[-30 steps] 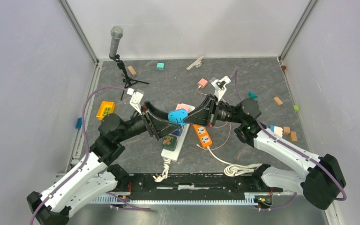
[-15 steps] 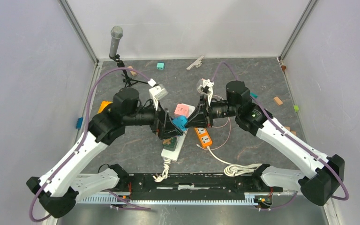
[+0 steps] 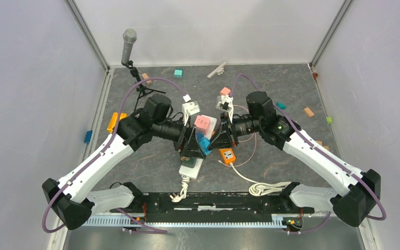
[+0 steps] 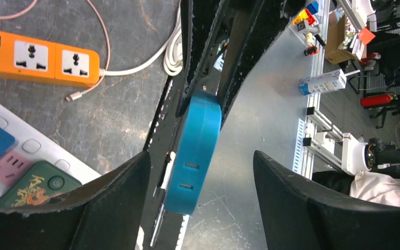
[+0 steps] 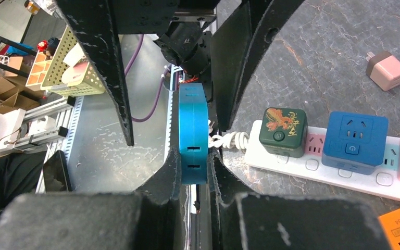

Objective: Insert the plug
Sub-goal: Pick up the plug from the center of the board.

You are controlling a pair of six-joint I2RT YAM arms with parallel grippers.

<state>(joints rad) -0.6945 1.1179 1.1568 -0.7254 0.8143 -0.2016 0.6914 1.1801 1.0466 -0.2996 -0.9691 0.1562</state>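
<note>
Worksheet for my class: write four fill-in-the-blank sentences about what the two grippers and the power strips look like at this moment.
1. The right gripper is ___ on the blue plug.
2. The left gripper is ___, with a finger on either side of that plug.
3. On the white power strip, the green adapter sits next to a ___ one.
4. The second power strip is coloured ___.
Missing words: shut; open; blue; orange.

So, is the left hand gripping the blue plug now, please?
No, the left hand is open; the right hand clamps the blue plug.
</note>
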